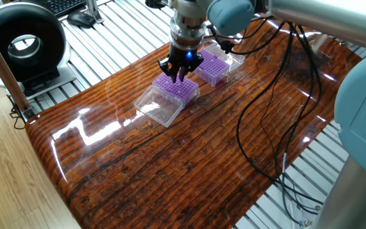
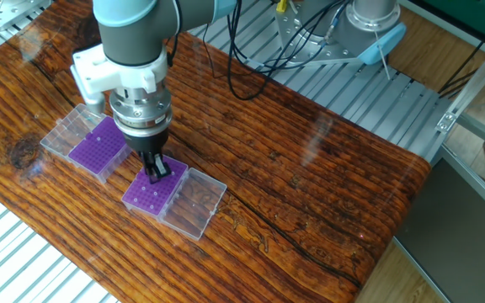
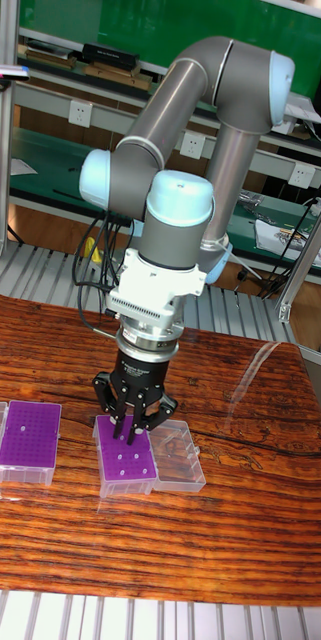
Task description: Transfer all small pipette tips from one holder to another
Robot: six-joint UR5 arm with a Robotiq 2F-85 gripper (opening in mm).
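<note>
1. Two purple tip boxes sit side by side on the counter [image 2: 327, 151], each with its clear hinged lid thrown open flat beside it, so the hole grids lie exposed from above and the arm can come straight down.
2. Of the pair, the box under the claw [image 3: 128, 465] looks nearly bare in the tall fixed view, with only a few pale dots on its top, and I judge it to be the holder the tips are taken from.
3. Its neighbour, the other box [image 3: 28, 434], shows a regular dotted grid; the holes there appear empty, but for a single pale dot.
4. Directly over the near-bare box hangs the claw [image 3: 130, 428], pointing straight down, which suits drawing a slender cone out of a vertical hole.
5. Its fingers are drawn close together with the ends just above or at the purple surface; whether a tip is pinched between them I cannot tell, since the dark fingers hide the spot in every view.
6. My guess is that the step in hand is picking a tip out of a hole at the back edge of this box, and most of the transfer remains.
7. Risk, as I judge it: a slight misalignment would jam or tilt the tip against the grid rather than dropping it in.
</note>
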